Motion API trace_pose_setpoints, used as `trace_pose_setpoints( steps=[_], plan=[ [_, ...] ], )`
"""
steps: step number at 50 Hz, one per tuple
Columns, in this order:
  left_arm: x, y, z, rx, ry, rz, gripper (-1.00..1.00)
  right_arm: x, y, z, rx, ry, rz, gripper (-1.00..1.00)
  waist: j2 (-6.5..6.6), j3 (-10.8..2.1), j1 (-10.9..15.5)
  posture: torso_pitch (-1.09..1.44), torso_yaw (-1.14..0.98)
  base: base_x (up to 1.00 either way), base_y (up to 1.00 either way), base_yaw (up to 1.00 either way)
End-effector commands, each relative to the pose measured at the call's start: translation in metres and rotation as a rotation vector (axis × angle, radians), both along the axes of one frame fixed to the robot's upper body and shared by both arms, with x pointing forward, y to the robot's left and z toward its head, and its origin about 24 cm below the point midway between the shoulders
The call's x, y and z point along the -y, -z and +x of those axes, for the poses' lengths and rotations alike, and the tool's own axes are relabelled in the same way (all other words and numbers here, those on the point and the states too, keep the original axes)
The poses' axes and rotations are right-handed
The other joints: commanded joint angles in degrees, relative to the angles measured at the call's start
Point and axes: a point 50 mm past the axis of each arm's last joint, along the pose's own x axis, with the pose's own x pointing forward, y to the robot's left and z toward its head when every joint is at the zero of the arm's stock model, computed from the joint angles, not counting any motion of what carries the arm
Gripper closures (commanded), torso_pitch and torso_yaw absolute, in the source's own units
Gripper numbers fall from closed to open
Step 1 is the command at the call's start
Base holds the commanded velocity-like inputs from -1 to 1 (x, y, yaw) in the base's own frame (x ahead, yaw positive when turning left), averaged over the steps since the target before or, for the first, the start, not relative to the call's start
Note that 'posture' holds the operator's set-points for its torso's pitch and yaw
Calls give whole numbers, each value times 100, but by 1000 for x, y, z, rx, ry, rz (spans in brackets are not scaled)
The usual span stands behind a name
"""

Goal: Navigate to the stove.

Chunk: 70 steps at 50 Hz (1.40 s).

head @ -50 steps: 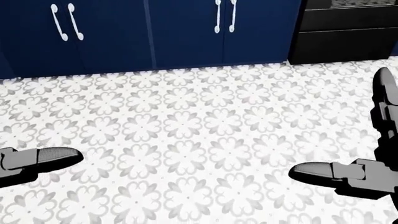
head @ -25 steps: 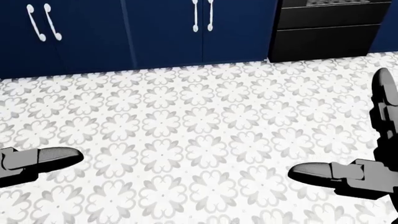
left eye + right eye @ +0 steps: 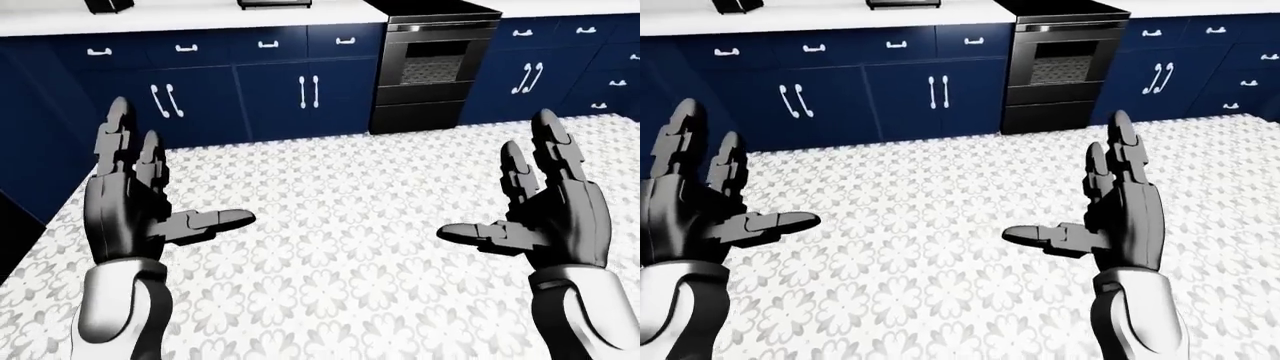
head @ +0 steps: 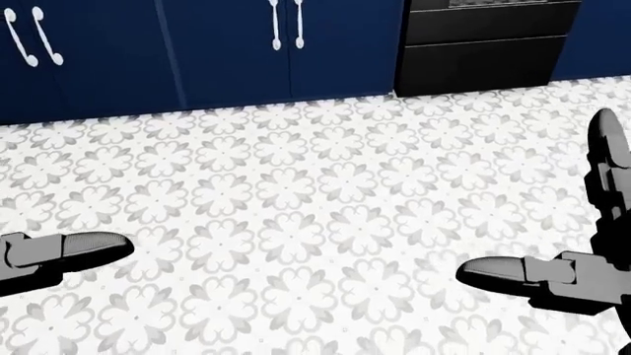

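Observation:
The black stove (image 3: pixel 430 67) with its oven door stands among dark blue cabinets at the upper right of the left-eye view; its lower drawer (image 4: pixel 483 63) shows at the top right of the head view. My left hand (image 3: pixel 150 199) is raised at the left, fingers spread, holding nothing. My right hand (image 3: pixel 535 202) is raised at the right, also open and empty. Both hands hang over the patterned floor, well short of the stove.
Dark blue cabinets (image 3: pixel 270 90) with white handles run under a white counter (image 3: pixel 190 15) along the top. More blue drawers (image 3: pixel 560 67) stand right of the stove. A dark cabinet side (image 3: pixel 25 180) borders the left. Grey-and-white flower tiles (image 3: pixel 340 225) cover the floor.
The whole head view has shifted: cabinets and stove slid leftward in the picture, so the camera has moved right. Both hands keep the same pose.

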Motion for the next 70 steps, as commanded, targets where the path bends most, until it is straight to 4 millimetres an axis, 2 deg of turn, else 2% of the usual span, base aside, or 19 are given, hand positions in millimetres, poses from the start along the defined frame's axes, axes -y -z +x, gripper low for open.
trace_pose_setpoints(
  steps=[1, 4, 5, 9, 14, 16, 17, 28, 32, 41, 43, 45, 46, 48, 53, 57, 66, 68, 70],
  plan=[
    [0, -10, -4, 68, -4, 17, -100, -2, -10, -3, 69, -10, -15, -100, 1, -55, 8, 0, 0, 0, -29, 0],
    [1, -10, -4, 67, -5, 16, -100, -3, -10, -3, 71, -11, -16, -100, 376, -151, 9, 0, 0, 0, -30, 0],
    [1, -10, -4, 67, -4, 16, -100, -3, -10, -3, 71, -11, -15, -100, 170, -103, 72, 0, 0, 0, -30, 0],
    [1, -9, -4, 65, -4, 16, -100, -3, -10, -3, 71, -11, -15, -100, 208, -201, 26, 0, 0, 0, -30, 0],
    [1, -8, -4, 65, -4, 15, -100, -3, -10, -4, 74, -9, -13, -100, -159, -127, 41, 0, 0, 0, -29, 0],
    [0, -9, -5, 65, -5, 14, -100, -3, -10, -5, 74, -8, -13, -100, -618, -249, 12, 0, 0, 0, -24, 0],
    [0, -8, -5, 65, -5, 14, -100, -3, -10, -5, 74, -9, -13, -100, -484, -224, -16, 0, 0, 0, -16, 0],
    [0, -8, -3, 65, -5, 17, -100, -3, -11, -4, 74, -10, -12, -100, -54, -67, 0, 0, 0, 0, -17, 0],
    [-2, -8, -2, 65, -7, 16, -100, -5, -11, -1, 75, -13, -12, -100, 343, -156, -4, 0, 0, 0, -16, 0],
    [-1, -2, 4, 61, -8, 20, -100, -6, -8, 3, 72, -20, -13, -100, -7, -138, -6, 0, 0, 0, -16, 0],
    [2, -1, 3, 60, -8, 22, -100, -7, -7, 3, 68, -22, -15, -100, -199, -150, 10, 0, 0, 0, -17, 0],
    [5, -1, 0, 60, -7, 21, -100, -6, -7, 3, 69, -23, -16, -100, -618, -253, -8, 0, 0, 0, -16, 0],
    [5, -1, 0, 61, -7, 22, -100, -6, -6, 3, 70, -22, -16, -100, -370, -185, -57, 0, 0, 0, -16, 0],
    [5, 0, 0, 61, -8, 23, -100, -5, -5, 0, 68, -25, -18, -100, -397, -146, -55, 0, 0, 0, -17, 0],
    [1, 0, -2, 61, -11, 18, -100, -5, -5, -4, 65, -24, -20, -100, -97, -70, -28, 0, 0, 0, -17, 0],
    [-1, -3, 0, 61, -12, 17, -100, -6, -7, -3, 65, -23, -19, -100, 309, -121, -29, 0, 0, 0, -16, 0],
    [-1, -4, -1, 58, -10, 20, -100, -8, -8, -3, 66, -22, -21, -100, -3, -128, -18, 0, 0, 0, -16, 0],
    [0, -4, -1, 58, -7, 22, -100, -8, -8, -2, 65, -22, -21, -100, -206, -135, -5, 0, 0, 0, -16, 0],
    [0, -4, -1, 58, -7, 21, -100, -8, -8, -2, 65, -22, -21, -100, -617, -248, -28, 0, 0, 0, -16, 0]
  ],
)
